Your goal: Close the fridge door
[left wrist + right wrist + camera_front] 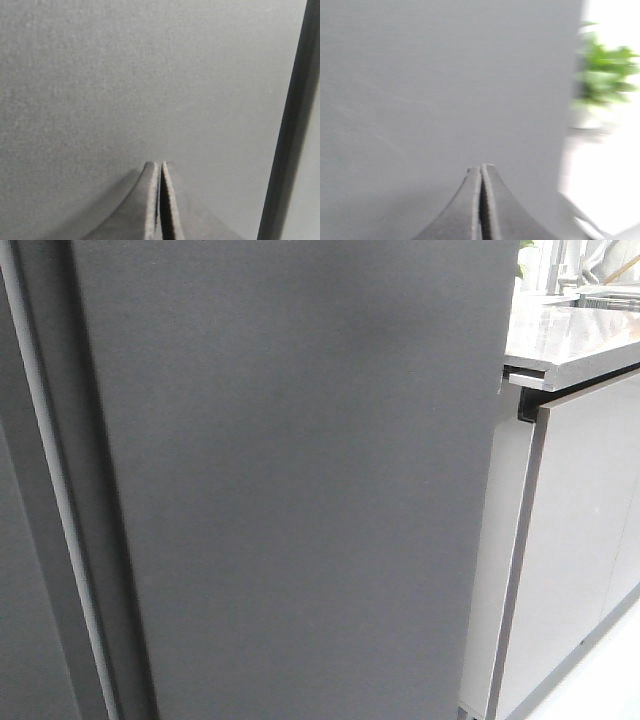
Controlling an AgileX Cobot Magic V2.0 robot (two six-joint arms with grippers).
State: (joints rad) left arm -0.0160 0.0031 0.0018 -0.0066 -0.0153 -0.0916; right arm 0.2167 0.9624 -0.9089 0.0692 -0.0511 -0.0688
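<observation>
The fridge door (300, 490) is a tall matte dark grey panel that fills most of the front view. Neither gripper shows in that view. In the left wrist view my left gripper (160, 164) is shut and empty, its tips right at the flat grey door face (125, 75); a dark vertical edge (292, 125) runs beside it. In the right wrist view my right gripper (481, 167) is shut and empty, its tips close up to the same grey face (435, 75). I cannot tell whether either gripper touches the panel.
Left of the door stands another dark grey panel (20, 570) edged by a thin white strip (55, 490). To the right are glossy pale grey cabinet doors (570, 540) under a countertop (565, 340). A blurred green plant (602, 70) shows past the door's edge.
</observation>
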